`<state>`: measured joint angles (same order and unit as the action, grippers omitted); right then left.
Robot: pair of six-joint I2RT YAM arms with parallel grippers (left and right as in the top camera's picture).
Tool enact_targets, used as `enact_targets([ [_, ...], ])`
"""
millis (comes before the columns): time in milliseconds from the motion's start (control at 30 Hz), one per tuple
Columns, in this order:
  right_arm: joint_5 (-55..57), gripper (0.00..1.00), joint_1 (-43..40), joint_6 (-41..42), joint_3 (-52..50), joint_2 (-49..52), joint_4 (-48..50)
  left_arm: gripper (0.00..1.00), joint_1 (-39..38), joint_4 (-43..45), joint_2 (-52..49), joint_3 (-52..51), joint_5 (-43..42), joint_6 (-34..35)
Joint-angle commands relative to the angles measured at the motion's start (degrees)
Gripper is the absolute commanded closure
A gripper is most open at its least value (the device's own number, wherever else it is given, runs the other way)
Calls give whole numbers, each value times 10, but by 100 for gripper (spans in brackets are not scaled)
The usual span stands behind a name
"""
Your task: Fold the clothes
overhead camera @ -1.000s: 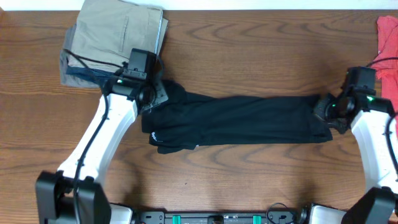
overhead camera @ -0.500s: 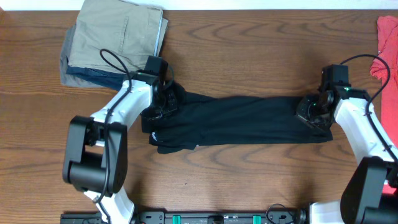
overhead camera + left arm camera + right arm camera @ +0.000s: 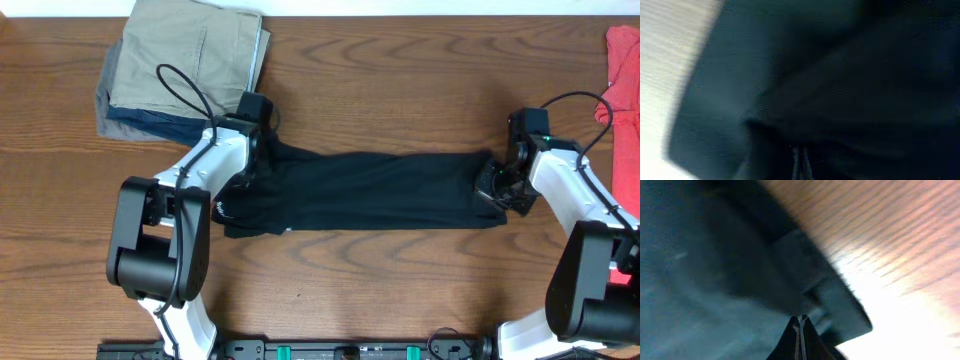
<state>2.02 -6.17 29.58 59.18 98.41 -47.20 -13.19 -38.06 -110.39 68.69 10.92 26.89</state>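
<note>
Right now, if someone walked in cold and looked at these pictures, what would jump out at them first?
A long black shirt is stretched sideways across the middle of the wooden table, with the left jaws and right jaws pinched on its two ends. After that, the eye goes to the khaki and blue folded stack at the far left corner and a red garment at the right edge.

The overhead view looks straight down on the counter (image 3: 400,290), far enough off to hold the whole shirt (image 3: 370,190). Each wrist view sits very near and blurred: the left over the shirt's left end, the right over its right end. The overhead shares both ends.
</note>
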Motion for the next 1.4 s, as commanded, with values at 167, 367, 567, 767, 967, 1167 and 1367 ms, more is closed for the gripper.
enact_targets([
  [167,54,99,4,32,-1,25,5,94,6,-58,21,-2,83,31],
  [367,68,99,-16,56,21,4,-30,94,6,-116,116,-2,112,94],
  [567,57,81,-53,21,65,-34,-52,36,6,-129,195,-2,109,94],
  [767,50,26,-79,-60,79,-41,-28,2,6,-145,197,-2,66,94],
  [967,-91,11,-120,-176,78,-11,25,2,6,-159,194,-2,60,94],
  [1167,-206,6,-126,-256,78,47,40,2,6,-159,194,-2,60,94],
  [1367,-271,10,-125,-281,78,102,29,2,6,-166,194,-2,60,94],
])
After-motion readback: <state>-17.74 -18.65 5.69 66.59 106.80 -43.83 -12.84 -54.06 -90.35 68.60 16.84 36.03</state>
